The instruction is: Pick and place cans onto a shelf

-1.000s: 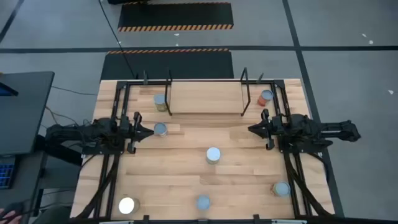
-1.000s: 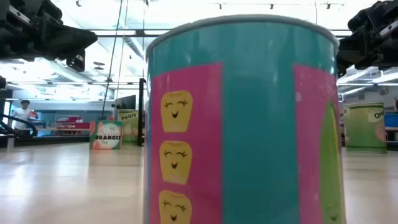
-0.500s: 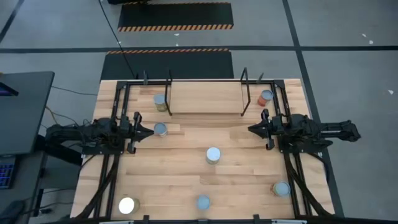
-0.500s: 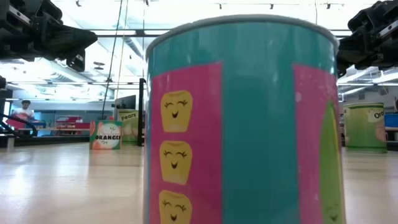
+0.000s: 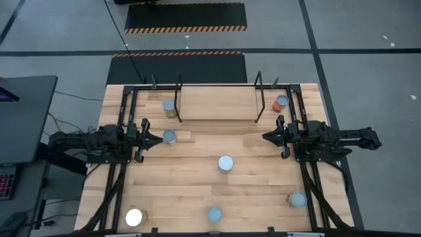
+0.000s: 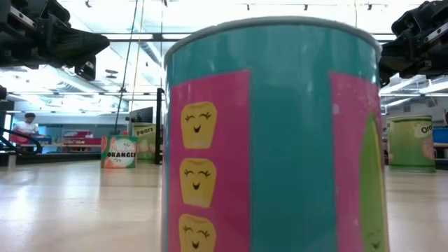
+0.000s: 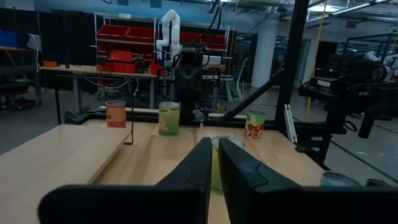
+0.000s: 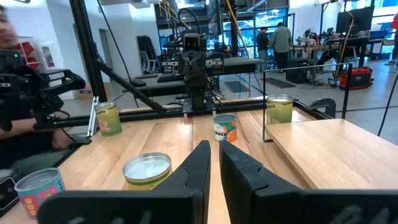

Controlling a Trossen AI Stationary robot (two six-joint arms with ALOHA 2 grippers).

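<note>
High view: shelf [image 5: 217, 103] board bare; 7 cans visible, all on tabletop [image 5: 263, 184], e.g. centre can [image 5: 225, 164], so nothing placed yet imo. Left gripper [image 5: 155, 138] beside a can [image 5: 170, 137], right gripper [image 5: 268, 137] mid-table. Low view: one can [image 6: 273, 140] fills frame. Wrist views: both claws nearly closed, holding nothing.

teal-pink can [image 6: 273, 140] fills low view, bottom cut off, hiding table centre behind.

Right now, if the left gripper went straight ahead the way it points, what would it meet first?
Probably the right gripper across the table; the left gripper would pass above the cans.
</note>
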